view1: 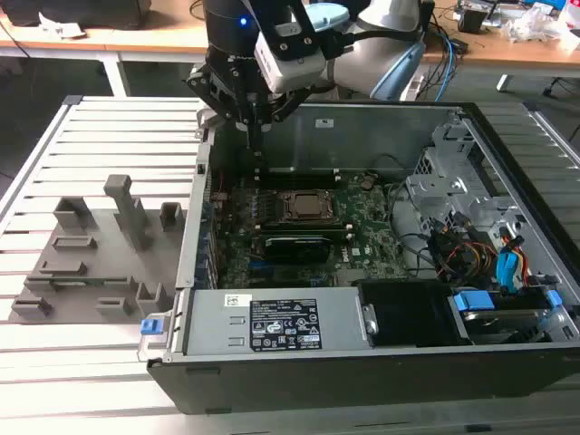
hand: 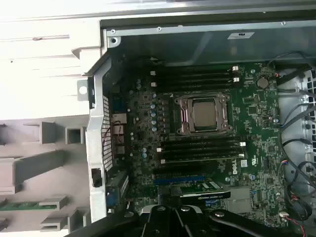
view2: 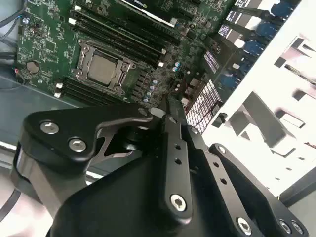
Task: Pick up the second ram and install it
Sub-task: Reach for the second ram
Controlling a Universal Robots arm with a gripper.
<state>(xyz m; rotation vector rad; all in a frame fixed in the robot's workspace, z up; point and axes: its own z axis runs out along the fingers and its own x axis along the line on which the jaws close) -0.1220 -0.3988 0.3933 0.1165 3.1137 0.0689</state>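
Nearest us in the exterior view, the power supply (view1: 281, 322) sits along the front wall of the open computer case (view1: 362, 376), which lies on its side on a slatted metal table (view1: 109, 136). To the exterior view's left of the case, a grey fixture (view1: 91, 263) of blocks and slots rests on the same table. In the first wrist view we find the second ram (hand: 17, 206) lying flat in that fixture, a narrow green strip outside the case and well apart from the gripper; it has not been picked up. Deeper inside the case, the motherboard (view1: 372, 217) carries a graphics card (view1: 294, 246) and, just beyond it, the processor socket (view1: 304, 207), with dark memory slots on either side of the socket. Farther back, the gripper (view1: 254, 136) hangs over the case's far corner on the exterior view's left, pointing down toward the board past the socket. In the second wrist view its fingers (view2: 170, 148) look drawn together, and we see nothing held between them. Behind the arm stand wooden desks (view1: 154, 41) strewn with cables.
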